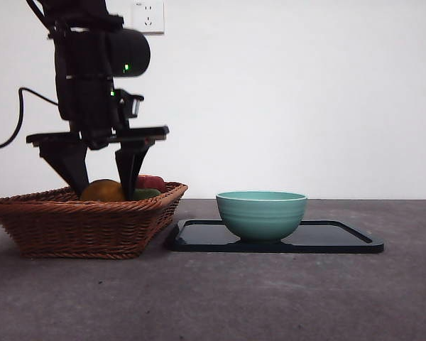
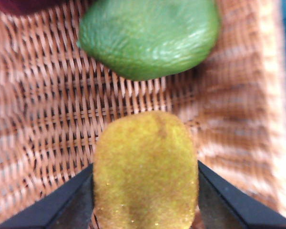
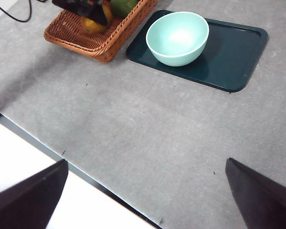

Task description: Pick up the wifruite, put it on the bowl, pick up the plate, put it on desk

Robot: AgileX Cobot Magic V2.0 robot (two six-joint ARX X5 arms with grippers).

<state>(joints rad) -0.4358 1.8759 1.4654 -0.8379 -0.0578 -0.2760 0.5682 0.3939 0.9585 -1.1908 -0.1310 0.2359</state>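
Note:
The wifruite (image 1: 103, 190), a fuzzy brown-orange oval, lies in the wicker basket (image 1: 78, 227). My left gripper (image 1: 104, 192) reaches down into the basket, and its two jaws press on both sides of the wifruite (image 2: 145, 171). The mint-green bowl (image 1: 261, 213) stands empty on a dark flat plate (image 1: 341, 238) to the right of the basket. Both rest on the grey desk (image 1: 270, 298). My right gripper (image 3: 146, 163) hangs open and empty high above the desk's front edge, far from the bowl (image 3: 177, 38).
A green fruit (image 2: 148, 36) lies just beyond the wifruite in the basket, and a red fruit (image 1: 150, 181) sits behind it. The basket's rim is close to the plate's left edge (image 3: 133, 47). A black cable (image 1: 18, 121) hangs at the left.

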